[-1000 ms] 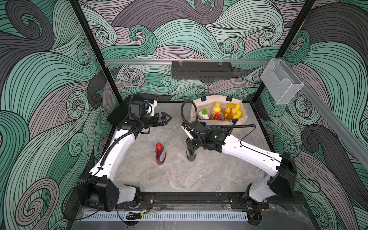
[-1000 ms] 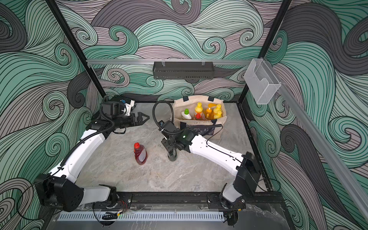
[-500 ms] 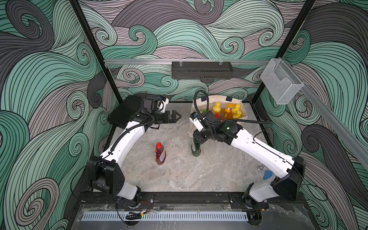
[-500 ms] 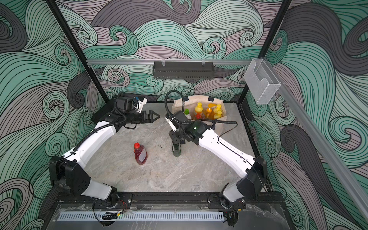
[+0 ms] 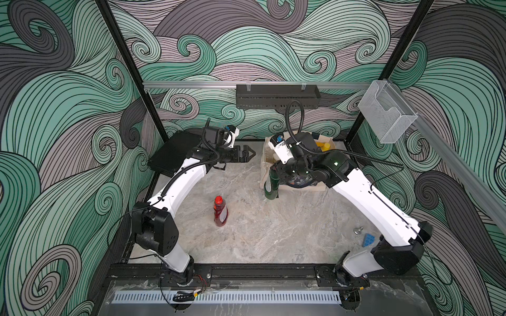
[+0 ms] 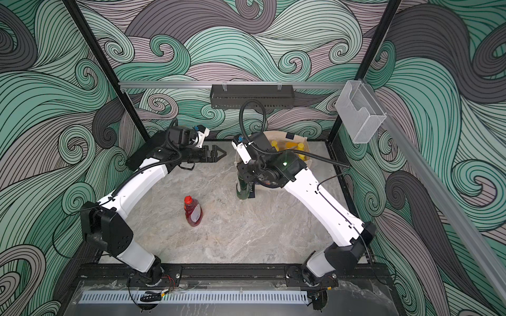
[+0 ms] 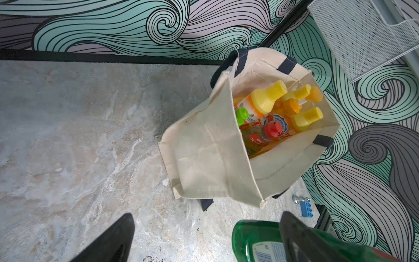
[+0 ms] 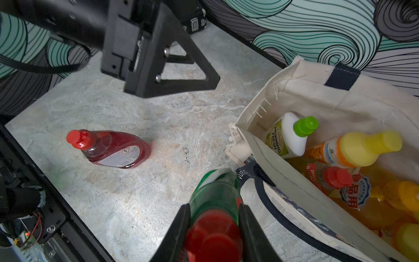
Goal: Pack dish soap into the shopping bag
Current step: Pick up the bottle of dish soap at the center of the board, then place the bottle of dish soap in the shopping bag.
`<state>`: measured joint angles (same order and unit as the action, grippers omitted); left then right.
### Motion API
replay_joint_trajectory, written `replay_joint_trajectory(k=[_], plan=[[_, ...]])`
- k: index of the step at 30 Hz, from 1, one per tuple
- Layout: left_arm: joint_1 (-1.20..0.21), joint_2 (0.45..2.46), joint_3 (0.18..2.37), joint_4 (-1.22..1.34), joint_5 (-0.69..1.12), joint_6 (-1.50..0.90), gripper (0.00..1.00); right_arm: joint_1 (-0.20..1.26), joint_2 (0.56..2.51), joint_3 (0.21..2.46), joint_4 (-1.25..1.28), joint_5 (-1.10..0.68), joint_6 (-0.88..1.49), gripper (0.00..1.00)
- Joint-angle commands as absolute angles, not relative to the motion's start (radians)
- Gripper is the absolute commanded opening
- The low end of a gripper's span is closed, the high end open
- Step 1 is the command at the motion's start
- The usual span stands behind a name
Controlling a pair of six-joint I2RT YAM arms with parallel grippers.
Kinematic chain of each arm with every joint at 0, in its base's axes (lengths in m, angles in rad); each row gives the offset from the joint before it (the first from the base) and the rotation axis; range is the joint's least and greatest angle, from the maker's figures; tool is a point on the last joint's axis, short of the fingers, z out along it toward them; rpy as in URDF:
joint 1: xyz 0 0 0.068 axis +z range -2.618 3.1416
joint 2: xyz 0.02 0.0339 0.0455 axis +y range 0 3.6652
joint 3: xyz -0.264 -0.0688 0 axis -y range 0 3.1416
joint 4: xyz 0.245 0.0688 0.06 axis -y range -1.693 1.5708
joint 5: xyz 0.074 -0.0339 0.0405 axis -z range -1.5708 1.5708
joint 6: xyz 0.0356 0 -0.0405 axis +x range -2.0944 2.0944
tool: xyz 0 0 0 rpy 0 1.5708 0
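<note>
1. Green bottle, cap end pinched by right claw, upright, perhaps off the table; bag just beside.
2. Right arm arches forward, wrist down.
3. Left claw spread, level, empty, facing bag.

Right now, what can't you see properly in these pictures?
- Shopping bag inside, in both top views: the right arm covers most.
- Dark-green bottle, left wrist view: cut off by the picture's edge.
- Its red cap, right wrist view: blurred.
- Silver thing beside the blue block: too small.
</note>
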<state>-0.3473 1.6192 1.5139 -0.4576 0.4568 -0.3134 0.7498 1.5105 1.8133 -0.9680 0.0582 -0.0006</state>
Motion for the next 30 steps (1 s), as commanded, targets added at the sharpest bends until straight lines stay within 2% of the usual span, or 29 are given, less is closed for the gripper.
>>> replay_joint_trajectory(k=[1,22,25,30], plan=[[-0.363,1.639,1.565,-0.466,0.458,-0.296,0.98,0.732,1.526,1.907,-0.942,0.028,-0.018,0.00],[-0.410,1.761,1.707,-0.511,0.466,-0.275,0.98,0.631,1.684,2.289,-1.086,-0.008,-0.049,0.00],[-0.411,1.776,1.713,-0.514,0.468,-0.274,0.95,0.617,1.723,2.369,-1.111,-0.012,-0.057,0.00],[-0.413,1.798,1.712,-0.511,0.479,-0.276,0.85,0.587,1.775,2.461,-1.145,-0.024,-0.058,0.00]])
